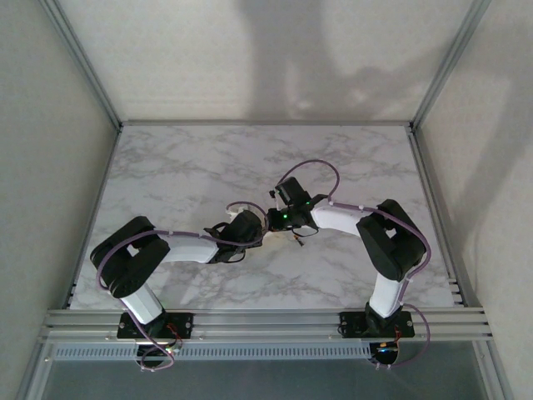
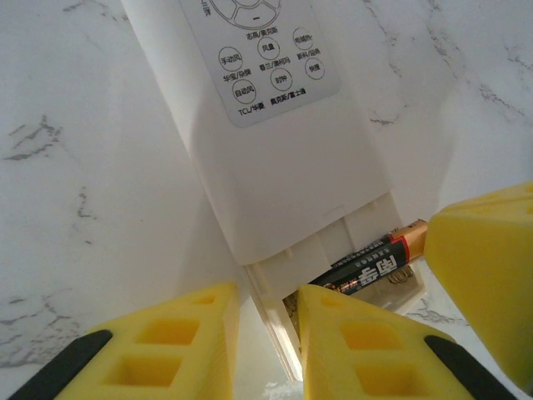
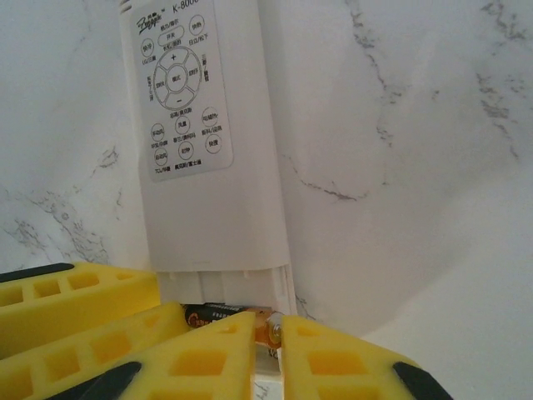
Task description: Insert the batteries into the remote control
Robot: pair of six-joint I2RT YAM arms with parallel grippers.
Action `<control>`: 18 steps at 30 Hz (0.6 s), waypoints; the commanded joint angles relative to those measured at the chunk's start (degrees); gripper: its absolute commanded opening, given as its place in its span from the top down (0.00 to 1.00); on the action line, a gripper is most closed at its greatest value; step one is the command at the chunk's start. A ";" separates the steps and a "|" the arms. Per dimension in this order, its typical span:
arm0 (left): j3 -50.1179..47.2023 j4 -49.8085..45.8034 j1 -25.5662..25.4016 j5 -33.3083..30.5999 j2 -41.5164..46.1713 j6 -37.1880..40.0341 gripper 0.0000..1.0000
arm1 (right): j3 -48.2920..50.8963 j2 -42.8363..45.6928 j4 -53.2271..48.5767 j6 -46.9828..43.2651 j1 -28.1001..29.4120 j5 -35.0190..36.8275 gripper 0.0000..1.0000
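The white remote control lies on the marble with its battery bay open at the near end. A black battery with a copper end rests slanted across the bay. My left gripper is part open at the remote control, its yellow fingers astride the bay's side wall. In the right wrist view, the right gripper is shut on the battery, pinching its copper end at the remote control. From above, the left gripper and the right gripper meet mid-table.
The marble table has free room around the arms, with grey walls on three sides. A metal rail runs along the near edge. The right gripper's yellow finger crowds the bay from the right.
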State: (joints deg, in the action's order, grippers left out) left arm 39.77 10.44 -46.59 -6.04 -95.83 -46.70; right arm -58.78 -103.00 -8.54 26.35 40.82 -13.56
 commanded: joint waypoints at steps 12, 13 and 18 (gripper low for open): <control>0.23 -3.12 -0.24 -2.12 -1.82 -0.32 0.76 | -1.60 -3.29 0.41 0.28 3.36 -3.71 0.88; 0.37 -3.14 -0.27 -2.15 -1.84 -0.29 0.76 | -1.51 -3.26 0.32 0.26 3.51 -3.74 0.88; 0.22 -3.23 -0.26 -2.16 -1.88 -0.30 0.76 | -1.20 -1.84 -1.33 -0.52 3.59 -0.75 0.84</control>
State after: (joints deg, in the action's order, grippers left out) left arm 39.77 10.41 -46.59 -6.09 -95.83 -46.70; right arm -59.75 -103.55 -9.61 26.39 41.58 -12.64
